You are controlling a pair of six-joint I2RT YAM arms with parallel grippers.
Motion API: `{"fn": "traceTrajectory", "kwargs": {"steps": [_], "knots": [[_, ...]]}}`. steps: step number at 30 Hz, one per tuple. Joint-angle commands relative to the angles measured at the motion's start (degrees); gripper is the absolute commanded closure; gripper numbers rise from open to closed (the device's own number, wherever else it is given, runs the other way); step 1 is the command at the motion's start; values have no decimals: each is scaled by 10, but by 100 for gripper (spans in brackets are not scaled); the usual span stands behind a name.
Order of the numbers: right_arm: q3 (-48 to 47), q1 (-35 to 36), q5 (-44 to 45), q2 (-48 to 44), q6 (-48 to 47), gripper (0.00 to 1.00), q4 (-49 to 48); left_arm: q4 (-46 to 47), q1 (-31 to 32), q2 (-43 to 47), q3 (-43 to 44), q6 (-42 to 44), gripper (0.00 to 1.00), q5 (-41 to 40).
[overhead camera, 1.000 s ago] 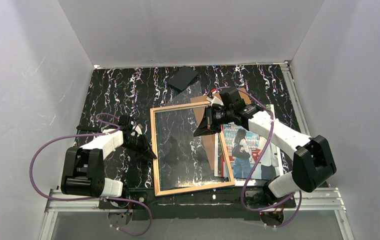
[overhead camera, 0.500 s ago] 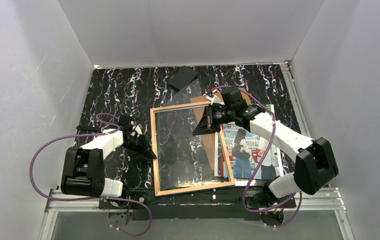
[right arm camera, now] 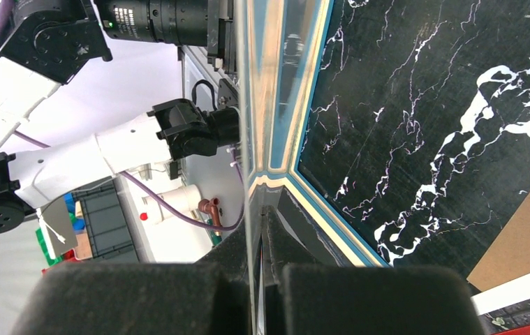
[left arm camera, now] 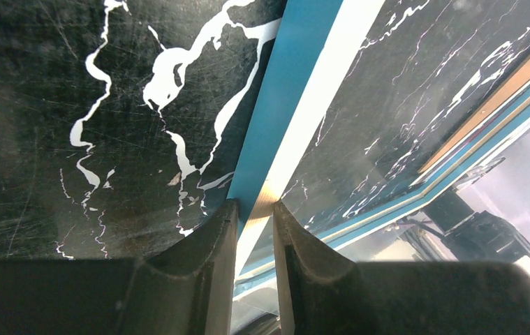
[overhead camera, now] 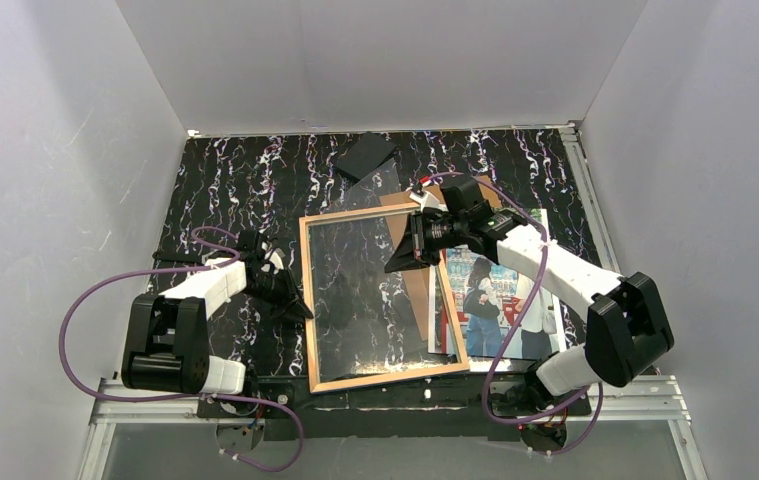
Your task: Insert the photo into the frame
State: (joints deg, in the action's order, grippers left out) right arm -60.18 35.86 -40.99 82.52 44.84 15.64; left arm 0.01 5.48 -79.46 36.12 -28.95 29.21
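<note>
Top external view: at the far left the left gripper (overhead camera: 293, 304) sits low on the black marbled table (overhead camera: 225, 180), touching the frame's (overhead camera: 385, 378) left rail. In the left wrist view its fingers (left arm camera: 213, 241) stand narrow, one on each side of that thin rail, and the left gripper (left arm camera: 255, 211) pinches the frame (left arm camera: 297, 84), whose outer side shows bright blue here.

The frame lies in the middle of the table with its tan face up, and we see the marbling through its opening. Behind it, near the back wall, lies a small black slab (overhead camera: 365, 155).

A clear pane (overhead camera: 375, 190) stands tilted over the frame's left and middle, its upper edge raised toward the slab. The right gripper (overhead camera: 402, 258) holds it from the right. In the right wrist view the right gripper (right arm camera: 257, 220) has its fingers (right arm camera: 286, 216) closed tight on the pane's (right arm camera: 248, 105) thin edge, with the frame's blue-and-tan rim (right arm camera: 318, 70) just beside it.

A brown board (overhead camera: 402, 212) lies under the frame's far right corner.

The photo (overhead camera: 500, 300) lies picture side up on the table to the right. Its left edge is tucked under the frame's right rail, and the right arm reaches over it.
</note>
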Motion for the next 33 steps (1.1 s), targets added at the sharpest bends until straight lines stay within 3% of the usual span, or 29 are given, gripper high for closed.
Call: {"fn": "traceTrajectory", "kwargs": {"steps": [1,10,33], "knots": [[-2,2,-19,7,-21,99,-10,-62,3,-4,9,1,95,27],[-26,1,-44,34,-58,99,14,-63,2,-6,12,3,96,29],[-42,2,-81,56,-45,99,-8,-63,2,-14,14,3,98,35]]}}
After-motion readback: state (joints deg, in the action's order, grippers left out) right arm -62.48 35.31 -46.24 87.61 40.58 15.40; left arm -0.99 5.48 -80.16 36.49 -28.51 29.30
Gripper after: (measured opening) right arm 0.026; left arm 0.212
